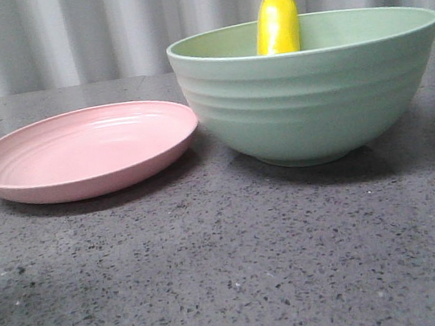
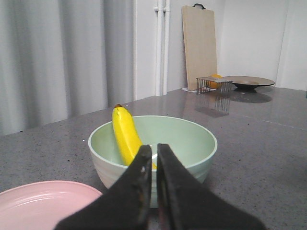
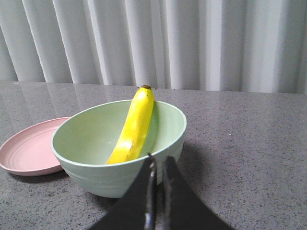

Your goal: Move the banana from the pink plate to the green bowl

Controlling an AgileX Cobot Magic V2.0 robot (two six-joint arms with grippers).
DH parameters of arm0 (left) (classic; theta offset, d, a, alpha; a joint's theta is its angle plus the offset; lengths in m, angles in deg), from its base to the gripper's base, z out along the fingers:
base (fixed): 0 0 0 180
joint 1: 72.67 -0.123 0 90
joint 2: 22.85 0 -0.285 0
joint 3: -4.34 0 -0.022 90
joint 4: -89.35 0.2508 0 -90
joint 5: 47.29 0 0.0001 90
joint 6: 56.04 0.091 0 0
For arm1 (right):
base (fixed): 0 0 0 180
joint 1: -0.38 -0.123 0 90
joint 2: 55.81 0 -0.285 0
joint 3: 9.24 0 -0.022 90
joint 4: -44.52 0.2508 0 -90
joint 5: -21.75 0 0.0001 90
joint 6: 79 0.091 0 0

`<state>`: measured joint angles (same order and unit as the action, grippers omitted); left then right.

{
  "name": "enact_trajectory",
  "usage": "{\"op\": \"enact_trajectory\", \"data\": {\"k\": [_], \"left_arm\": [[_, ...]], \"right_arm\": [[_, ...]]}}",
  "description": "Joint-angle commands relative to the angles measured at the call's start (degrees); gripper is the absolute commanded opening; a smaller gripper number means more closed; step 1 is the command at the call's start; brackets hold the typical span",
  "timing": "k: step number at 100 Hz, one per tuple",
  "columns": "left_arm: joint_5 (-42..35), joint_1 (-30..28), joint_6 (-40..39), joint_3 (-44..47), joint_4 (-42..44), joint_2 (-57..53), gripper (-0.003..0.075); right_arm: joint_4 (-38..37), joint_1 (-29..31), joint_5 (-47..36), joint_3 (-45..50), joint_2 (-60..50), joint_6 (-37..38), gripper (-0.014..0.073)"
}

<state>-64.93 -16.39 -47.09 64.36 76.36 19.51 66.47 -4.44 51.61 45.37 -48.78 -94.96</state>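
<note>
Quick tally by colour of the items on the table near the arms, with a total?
Yellow: 1, the banana, leaning inside the bowl
Green: 1, the green bowl
Pink: 1, the pink plate, nothing on it
Total: 3

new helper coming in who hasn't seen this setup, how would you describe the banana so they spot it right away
On the dark speckled table, find the tall mint-green bowl just right of the flat pink plate. The banana leans inside it against the wall, dark tip poking above the rim. It is the only glossy bright yellow thing among pale matte dishes.
</note>
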Motion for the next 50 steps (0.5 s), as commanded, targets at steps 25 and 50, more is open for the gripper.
{"op": "enact_trajectory", "data": {"k": [25, 50], "left_arm": [[-4.6, -0.1, -0.1, -1.3, 0.1, 0.0, -0.002], [-5.0, -6.7, -0.1, 2.4, 10.6, -1.4, -0.002]], "right_arm": [[0.0, -0.1, -4.6, -1.3, -0.4, -0.8, -0.0067], [0.0, -0.1, -4.6, -1.3, -0.4, -0.8, -0.0067]]}}
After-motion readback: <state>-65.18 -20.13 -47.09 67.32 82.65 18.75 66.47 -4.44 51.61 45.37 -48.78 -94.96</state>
